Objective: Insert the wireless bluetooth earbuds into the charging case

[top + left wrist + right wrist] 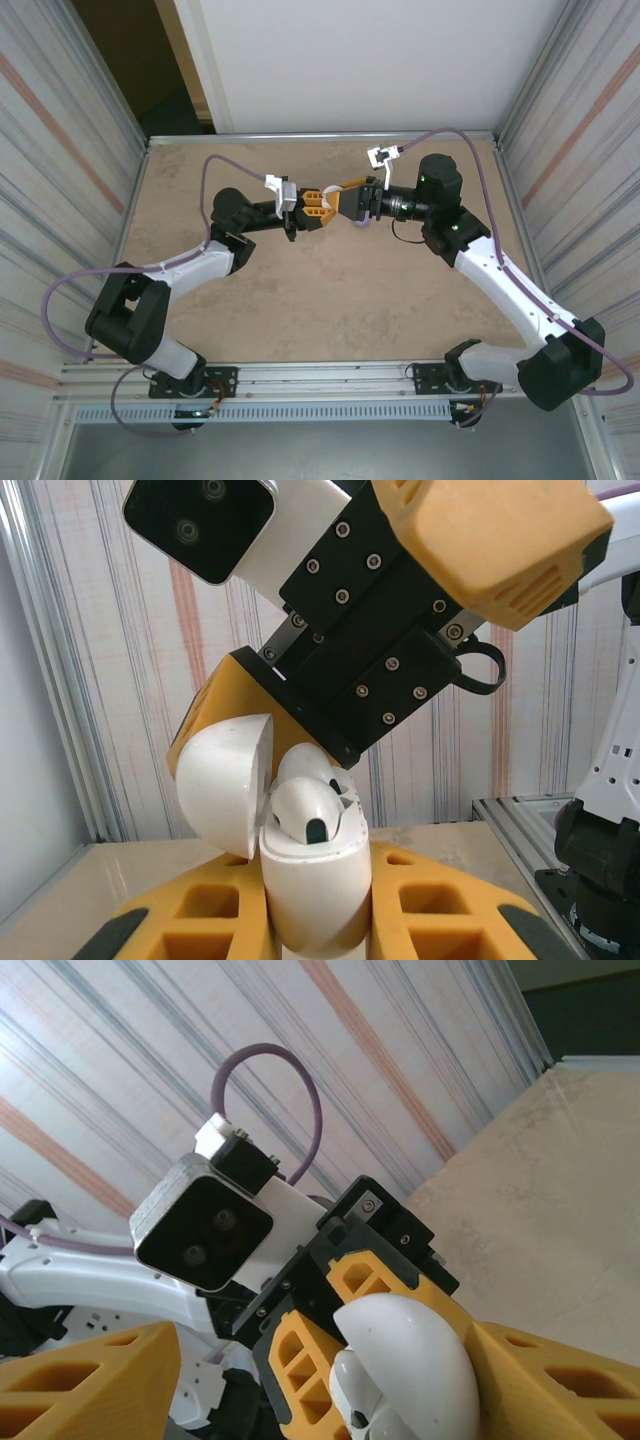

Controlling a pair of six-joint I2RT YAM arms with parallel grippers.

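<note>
My left gripper [315, 885] is shut on the body of a white charging case [320, 900], held upright above the table. Its lid [225, 780] is hinged open to the left. Two white wireless bluetooth earbuds sit in the case's wells, one in front [308, 815] and one behind it [305, 763]. My right gripper [330, 1380] is open and faces the left one, its yellow fingers [80, 1380] standing either side of the lid [410, 1360]. The right-hand finger is close against the lid. In the top view the two grippers [312, 208] [342, 203] meet over the far middle of the table.
The beige table [300, 300] lies below both arms. Corrugated walls [60, 150] close in the left and right sides, a white panel [350, 60] stands at the back, and an aluminium rail [320, 375] runs along the near edge.
</note>
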